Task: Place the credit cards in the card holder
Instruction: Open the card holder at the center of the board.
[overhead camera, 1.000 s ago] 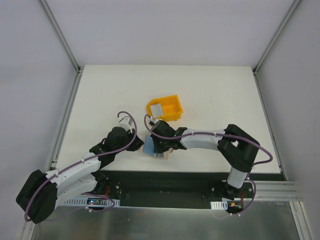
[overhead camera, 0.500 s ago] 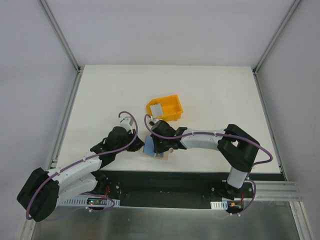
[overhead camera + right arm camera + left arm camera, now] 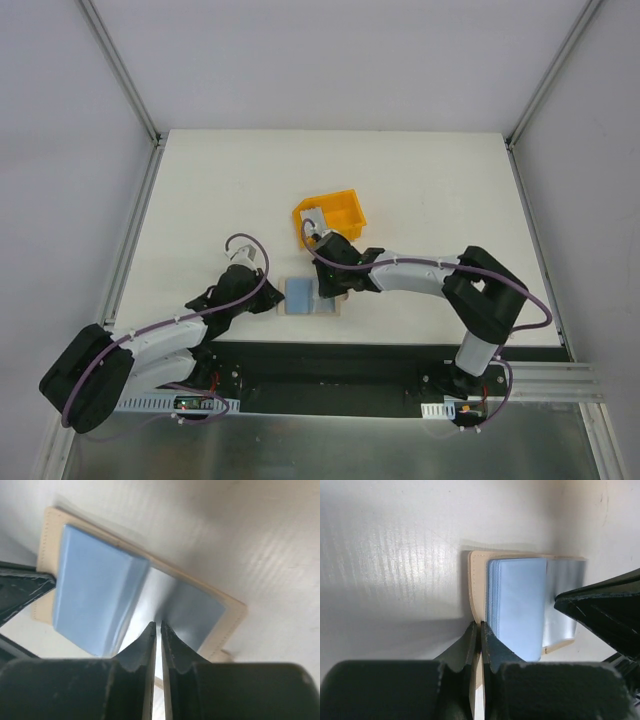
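From above, the white surface [image 3: 200, 200] carries the card holder [image 3: 328, 309] lying open and flat near its front edge, between the two arms. A pale blue stack of plastic sleeves [image 3: 299, 293] rests on its left half. The left tool [image 3: 270, 298] meets the holder's left edge, and the right tool [image 3: 335, 290] reaches down onto its right half. Just behind stands a yellow bin [image 3: 345, 210] with one grey card [image 3: 313, 218] inside. This view does not show how either tool's fingers stand.

The left wrist camera does show it. The left tool [image 3: 480, 630] has its fingers pressed together, pinching the beige edge of the card holder [image 3: 477, 585], and a strip of beige runs between them. The plastic sleeves [image 3: 517, 605] appear as a layered stack lying on the holder. Beyond them a blurred silvery sleeve [image 3: 562, 600] lies under the right tool's dark tip.

The right wrist camera shows the holder's other half. The silvery sleeve [image 3: 190, 610] lies flat on the beige card holder [image 3: 232, 614], beside the blue stack [image 3: 95, 600]. The right tool [image 3: 156, 626] points down where the two meet, its fingers drawn nearly together with only a thin slit. I cannot tell whether anything sits in that slit.
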You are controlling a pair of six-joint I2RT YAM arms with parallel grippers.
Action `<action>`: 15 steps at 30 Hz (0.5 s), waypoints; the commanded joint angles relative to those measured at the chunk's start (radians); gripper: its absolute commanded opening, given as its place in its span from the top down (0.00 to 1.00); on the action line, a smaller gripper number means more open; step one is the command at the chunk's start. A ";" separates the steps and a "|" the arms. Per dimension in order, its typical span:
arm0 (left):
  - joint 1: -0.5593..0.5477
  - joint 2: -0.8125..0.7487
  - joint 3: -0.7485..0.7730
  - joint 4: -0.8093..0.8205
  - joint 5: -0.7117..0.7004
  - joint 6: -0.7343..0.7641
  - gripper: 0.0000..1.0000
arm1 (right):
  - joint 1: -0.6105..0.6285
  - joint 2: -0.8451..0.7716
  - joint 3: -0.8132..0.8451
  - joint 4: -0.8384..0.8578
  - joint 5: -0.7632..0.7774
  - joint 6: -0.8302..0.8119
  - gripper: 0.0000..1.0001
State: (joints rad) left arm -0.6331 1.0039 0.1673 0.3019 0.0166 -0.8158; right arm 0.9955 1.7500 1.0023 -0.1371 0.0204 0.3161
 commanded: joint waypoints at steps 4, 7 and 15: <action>0.004 0.065 -0.011 0.051 -0.041 -0.125 1.00 | -0.090 -0.044 -0.067 -0.048 -0.010 -0.034 0.89; 0.001 0.093 0.003 0.051 -0.026 -0.150 1.00 | -0.103 -0.034 -0.059 -0.107 0.004 -0.043 0.89; -0.014 0.070 0.041 0.031 -0.023 -0.206 1.00 | -0.153 -0.141 0.004 -0.136 -0.126 -0.080 0.83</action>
State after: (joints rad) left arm -0.6361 1.0901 0.1734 0.3874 -0.0002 -0.9833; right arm 0.8780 1.6909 0.9672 -0.2062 -0.0242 0.2768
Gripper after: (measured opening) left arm 0.008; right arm 0.140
